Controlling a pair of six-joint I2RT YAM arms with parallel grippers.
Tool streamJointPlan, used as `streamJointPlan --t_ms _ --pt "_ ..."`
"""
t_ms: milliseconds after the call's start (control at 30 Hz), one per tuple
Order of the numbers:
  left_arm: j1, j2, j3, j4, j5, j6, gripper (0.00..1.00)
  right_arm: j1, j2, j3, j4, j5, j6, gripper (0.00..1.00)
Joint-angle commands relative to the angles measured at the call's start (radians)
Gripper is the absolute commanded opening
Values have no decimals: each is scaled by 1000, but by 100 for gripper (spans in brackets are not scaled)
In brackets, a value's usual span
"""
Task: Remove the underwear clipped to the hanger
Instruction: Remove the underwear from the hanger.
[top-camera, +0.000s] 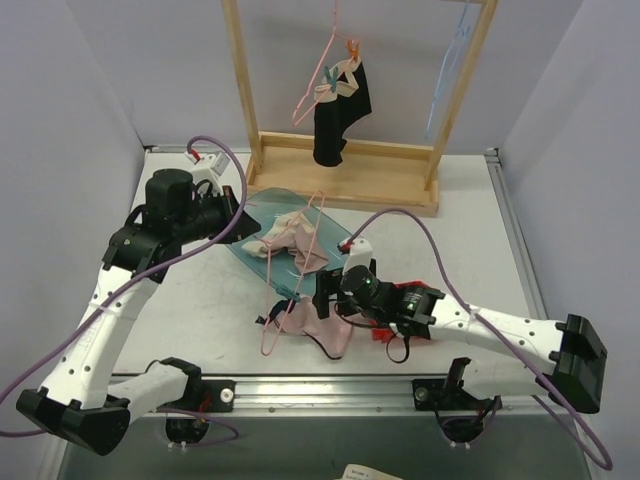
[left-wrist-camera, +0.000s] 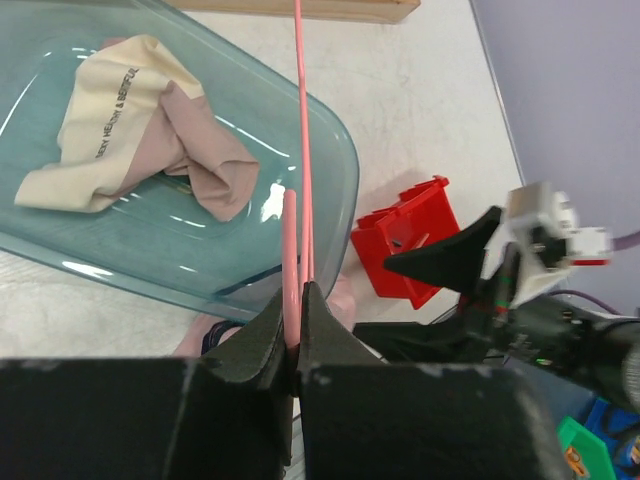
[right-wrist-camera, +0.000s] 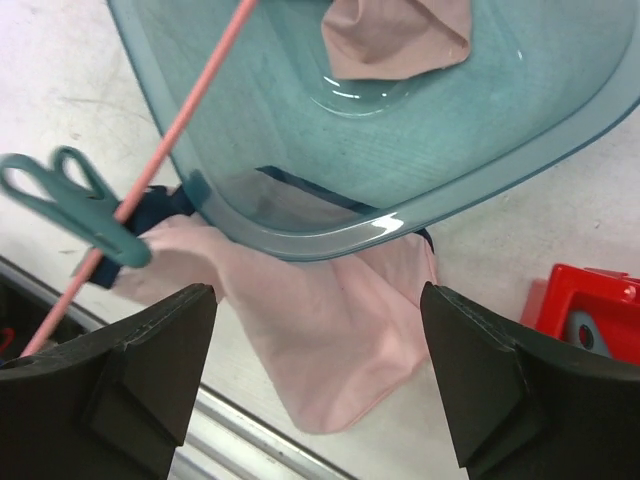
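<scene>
Directly under the right gripper (right-wrist-camera: 312, 330), fingers spread wide and empty, lies the pale pink underwear (right-wrist-camera: 350, 300), half tucked beneath the tray (right-wrist-camera: 330, 235). Its teal clothespin (right-wrist-camera: 75, 205) sits at 9 o'clock on the hanger (right-wrist-camera: 190, 95). Clamping that wire is the left gripper (left-wrist-camera: 295, 320); right arm nearer.

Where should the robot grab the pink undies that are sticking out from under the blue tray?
Probably the loose cloth of the pink underwear lying flat on the table, away from the teal clothespin pinning its corner to the hanger. Come straight down: the open right tool hangs right above, and the tray covers the far edge.
</scene>
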Motion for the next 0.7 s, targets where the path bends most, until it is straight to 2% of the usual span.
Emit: streamJointPlan --t_ms 0,133,267,500,667 --pt "3 11 40 -50 -36 75 3 -5 -108 106 -81 10 2 86" --pt "0 5 18 -55 -52 83 3 -14 -93 180 -95 -40 -13 88" --pt "-4 0 11 -28 -52 71 3 22 27 252 -93 -73 -68 89" --pt "-9 20 32 -12 -33 63 3 168 258 404 -96 3 -240 90" --pt "-11 17 37 -24 -26 67 3 182 294 430 -93 44 -343 87"
